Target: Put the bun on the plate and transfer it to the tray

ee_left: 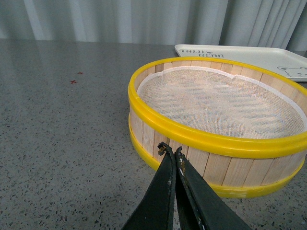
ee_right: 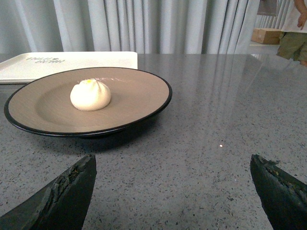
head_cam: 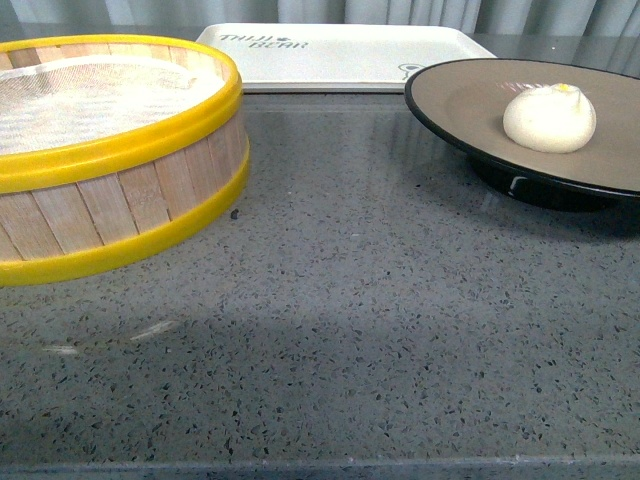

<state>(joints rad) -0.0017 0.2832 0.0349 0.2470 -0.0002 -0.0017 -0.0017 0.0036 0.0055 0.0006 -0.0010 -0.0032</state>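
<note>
The left claw is seen closed and empty beside the steamer basket. Further right, near the tray, the bun is seated on the plate. The right claw is spread wide, empty, short of the plate. Were the rim gripped unevenly, the bun could be rolled off.

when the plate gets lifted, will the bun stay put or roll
The bun probably stays: its flat base rests on the plate's matte face. A tilt might slide it, since the plate is shallow. It looks soft, likely dents if squeezed.
</note>
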